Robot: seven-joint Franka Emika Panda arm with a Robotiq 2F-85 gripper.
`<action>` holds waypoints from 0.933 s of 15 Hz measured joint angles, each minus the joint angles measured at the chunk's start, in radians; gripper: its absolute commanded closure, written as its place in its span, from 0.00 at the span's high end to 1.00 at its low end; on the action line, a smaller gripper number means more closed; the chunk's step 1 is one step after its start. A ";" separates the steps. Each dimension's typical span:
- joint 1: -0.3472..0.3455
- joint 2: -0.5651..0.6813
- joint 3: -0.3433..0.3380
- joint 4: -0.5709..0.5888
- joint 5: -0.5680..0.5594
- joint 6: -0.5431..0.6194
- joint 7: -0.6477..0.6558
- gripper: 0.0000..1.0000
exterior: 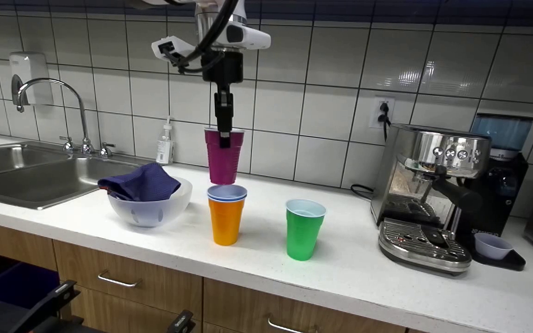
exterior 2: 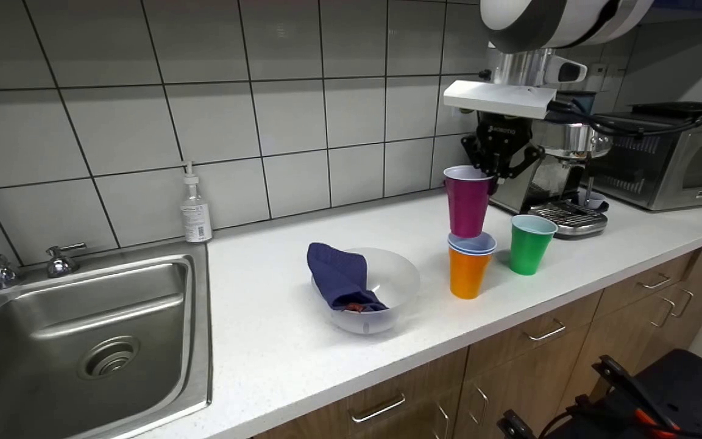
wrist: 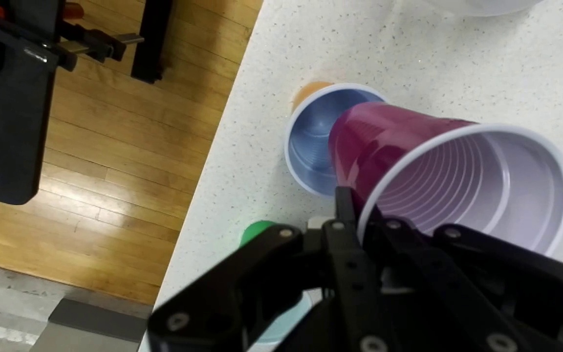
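The Robotiq gripper (exterior: 225, 139) pinches the side of a magenta plastic cup (exterior: 221, 166), its jaws narrowed on the thin wall, and holds it just above an orange cup stack (exterior: 226, 223) with 2 bluish rims. On the white countertop (exterior: 359, 273), that stack stands between a green plastic cup (exterior: 302, 235) and a translucent bowl (exterior: 155, 213) draped with a navy cloth (exterior: 145, 182).
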 measured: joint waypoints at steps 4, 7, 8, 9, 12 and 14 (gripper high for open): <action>-0.011 0.000 0.000 -0.008 0.000 -0.006 0.001 0.01; -0.019 0.000 0.000 -0.011 -0.001 -0.013 0.002 0.01; -0.022 0.000 0.000 -0.011 -0.001 -0.014 0.003 0.01; -0.023 0.000 0.000 -0.012 -0.002 -0.016 0.003 0.01; -0.028 0.001 0.000 -0.013 -0.002 -0.018 0.004 0.01; -0.030 0.002 0.000 -0.013 -0.002 -0.018 0.004 0.01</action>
